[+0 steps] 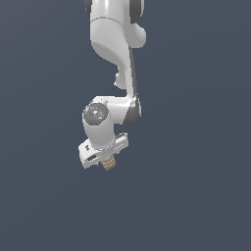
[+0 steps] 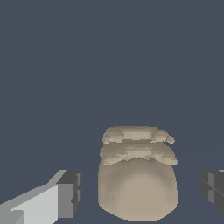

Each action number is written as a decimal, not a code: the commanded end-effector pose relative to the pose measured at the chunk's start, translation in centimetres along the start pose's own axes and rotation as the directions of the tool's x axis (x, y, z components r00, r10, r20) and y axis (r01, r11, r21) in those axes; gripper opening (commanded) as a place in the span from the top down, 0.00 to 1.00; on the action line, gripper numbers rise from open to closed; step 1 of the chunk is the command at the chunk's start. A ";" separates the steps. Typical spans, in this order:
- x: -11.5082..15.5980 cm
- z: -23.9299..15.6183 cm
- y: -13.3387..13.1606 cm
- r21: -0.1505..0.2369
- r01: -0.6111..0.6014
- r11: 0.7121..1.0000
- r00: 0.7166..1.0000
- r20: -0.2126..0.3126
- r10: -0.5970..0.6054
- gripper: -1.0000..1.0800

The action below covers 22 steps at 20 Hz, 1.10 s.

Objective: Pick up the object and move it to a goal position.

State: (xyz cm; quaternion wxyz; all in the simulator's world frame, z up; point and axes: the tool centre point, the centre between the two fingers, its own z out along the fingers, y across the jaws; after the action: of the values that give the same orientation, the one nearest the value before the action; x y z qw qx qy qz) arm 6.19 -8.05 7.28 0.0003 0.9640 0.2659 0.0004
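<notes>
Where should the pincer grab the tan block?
Across the smooth rounded sides of the block, straddling it from above. In the wrist view the fingers stand apart, one on each side with gaps. The ridged bands look less even, so probably avoid those.

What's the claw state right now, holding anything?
Claw: open, pads clear of both sides of the tan block between them; not gripping it.

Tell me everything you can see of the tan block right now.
The tan block is small, beige and matte, with a smooth rounded body and two ridged, lumpy bands across one end. In the wrist view it sits between the gripper's two dark finger pads, with a gap showing on both sides, so nothing visibly touches it. In the exterior view it peeks out just below the white gripper; whether it rests on the plain grey surface cannot be told.
</notes>
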 end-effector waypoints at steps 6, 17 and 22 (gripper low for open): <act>-0.1 3.3 0.0 0.001 0.003 1.000 1.000 0.001 -0.003 0.04; 0.0 3.4 0.0 0.001 0.003 1.000 1.000 0.001 -0.003 1.00; 0.0 3.3 0.0 0.001 0.003 1.000 1.000 0.001 -0.003 1.00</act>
State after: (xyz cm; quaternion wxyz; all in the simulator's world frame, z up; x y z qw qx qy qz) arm 6.20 -8.07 3.91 -0.0001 0.9637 0.2672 -0.0002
